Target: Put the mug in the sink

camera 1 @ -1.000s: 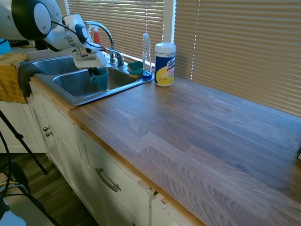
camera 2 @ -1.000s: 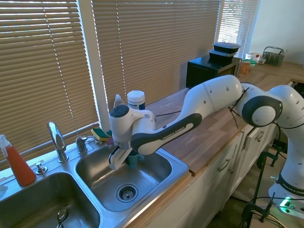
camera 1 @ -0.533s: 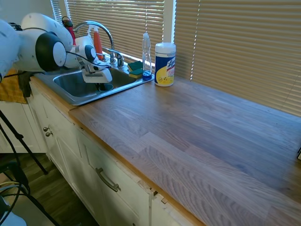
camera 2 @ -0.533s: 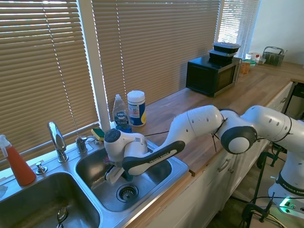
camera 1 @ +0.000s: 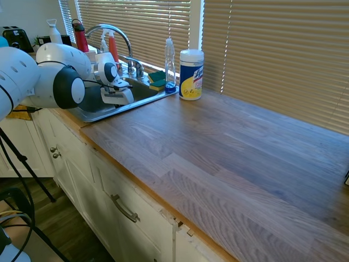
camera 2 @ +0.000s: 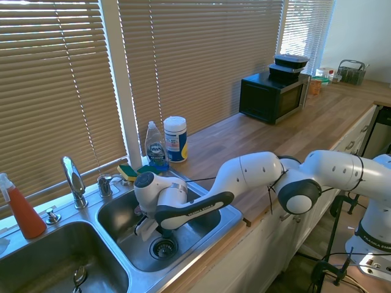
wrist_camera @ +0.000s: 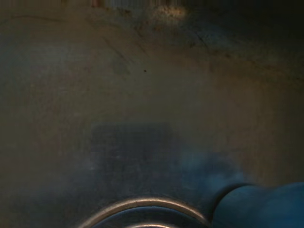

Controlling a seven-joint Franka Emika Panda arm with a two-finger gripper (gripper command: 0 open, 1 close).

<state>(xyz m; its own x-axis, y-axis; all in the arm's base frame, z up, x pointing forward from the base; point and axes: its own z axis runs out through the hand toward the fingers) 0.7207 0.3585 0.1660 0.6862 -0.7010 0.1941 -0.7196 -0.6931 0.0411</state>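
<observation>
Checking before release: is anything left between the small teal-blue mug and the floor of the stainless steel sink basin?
Nothing visible: the small teal-blue mug is low in the stainless steel sink basin beside the round drain.

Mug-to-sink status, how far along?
Done so far: the mug is down inside the sink, beside the drain. In hand: the gripper sits low in that basin; the mug is not yet released, and whether it is resting on the bottom can't be seen. Left: release the mug and lift the arm clear.
</observation>
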